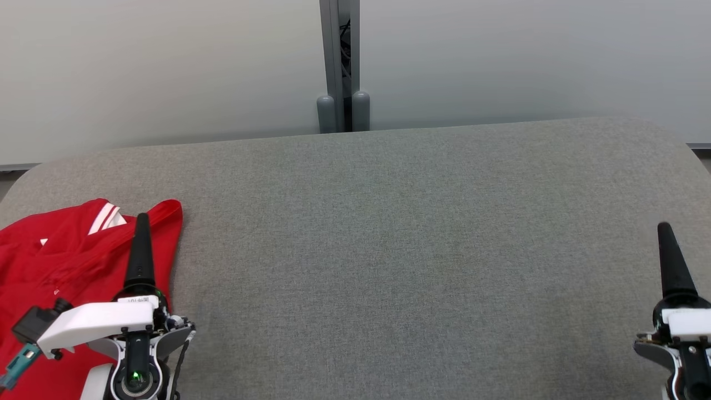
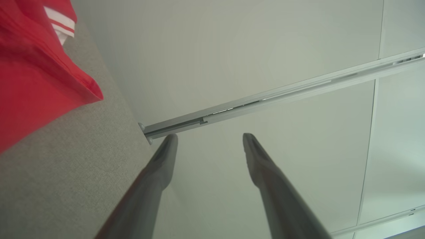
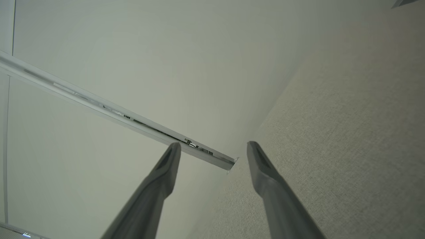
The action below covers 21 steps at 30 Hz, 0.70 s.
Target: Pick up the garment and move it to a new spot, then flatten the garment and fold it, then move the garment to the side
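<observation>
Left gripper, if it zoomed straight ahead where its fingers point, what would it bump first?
Probably the pale wall behind the table; it shows between the open fingers of the left gripper. The red garment lies off to one side of that line. Depth is hard to judge.

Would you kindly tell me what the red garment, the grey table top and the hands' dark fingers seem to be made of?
Red garment: soft matte cloth, possibly a cotton-like knit; it creases and has a stitched hem.
Table top: grey textile covering, matte; a fine speckled weave shows.
Fingers: smooth dark matte, probably plastic or rubber; the look leaves it open.
</observation>
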{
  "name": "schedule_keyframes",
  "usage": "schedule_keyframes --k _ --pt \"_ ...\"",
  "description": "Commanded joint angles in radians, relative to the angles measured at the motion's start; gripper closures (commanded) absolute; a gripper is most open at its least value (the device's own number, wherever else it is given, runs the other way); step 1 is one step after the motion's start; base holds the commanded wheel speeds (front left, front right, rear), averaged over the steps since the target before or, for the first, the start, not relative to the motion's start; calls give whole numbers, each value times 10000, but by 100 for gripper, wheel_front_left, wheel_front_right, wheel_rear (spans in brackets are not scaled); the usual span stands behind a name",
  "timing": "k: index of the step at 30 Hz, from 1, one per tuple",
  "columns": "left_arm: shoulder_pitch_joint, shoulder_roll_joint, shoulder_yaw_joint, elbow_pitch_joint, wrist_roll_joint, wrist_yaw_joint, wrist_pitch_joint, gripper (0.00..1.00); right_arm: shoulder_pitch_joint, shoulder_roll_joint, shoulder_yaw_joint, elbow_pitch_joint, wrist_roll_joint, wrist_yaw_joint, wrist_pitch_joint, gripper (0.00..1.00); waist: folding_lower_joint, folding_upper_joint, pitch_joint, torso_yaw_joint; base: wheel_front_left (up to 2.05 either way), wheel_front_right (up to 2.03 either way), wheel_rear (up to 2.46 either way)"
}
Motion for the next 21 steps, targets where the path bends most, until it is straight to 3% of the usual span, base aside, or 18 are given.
schedule_keyframes --k 1,13,21 --pt "-126 46 137 -237 250 -23 -57 0 -342 -145 61 -309 -379 41 -108 0 0 0 -1 4 0 0 0" --pt "-24 55 307 -1104 1864 22 -364 0 -442 -317 656 -1507 -3071 45 -568 0 0 0 22 -6 0 0 0" --pt "269 62 -163 -1977 3462 537 -566 0 -481 -482 1232 -2030 -4908 48 -870 0 0 0 64 26 0 0 0"
